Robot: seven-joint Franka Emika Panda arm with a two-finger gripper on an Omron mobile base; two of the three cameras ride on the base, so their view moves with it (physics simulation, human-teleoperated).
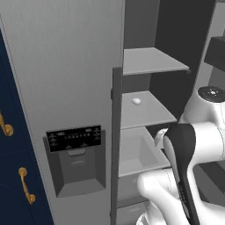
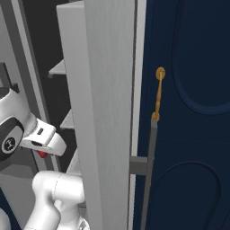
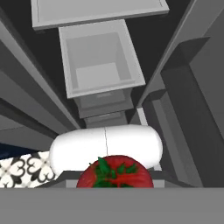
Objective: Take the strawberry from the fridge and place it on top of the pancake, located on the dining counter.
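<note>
Between gripper [image 3: 114,186] tips: strawberry [image 3: 115,171] (leaves up)

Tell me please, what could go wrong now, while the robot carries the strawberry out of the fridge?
1. The strawberry is small and sits right at the gripper; a jolt could make it slip and fall toward the open drawer below.
2. The arm works in a narrow gap between the fridge shelves and the open door; a wide swing could strike the door edge or a shelf.

Fridge door [image 2: 105,112] beside end effector [image 2: 42,154]
</note>
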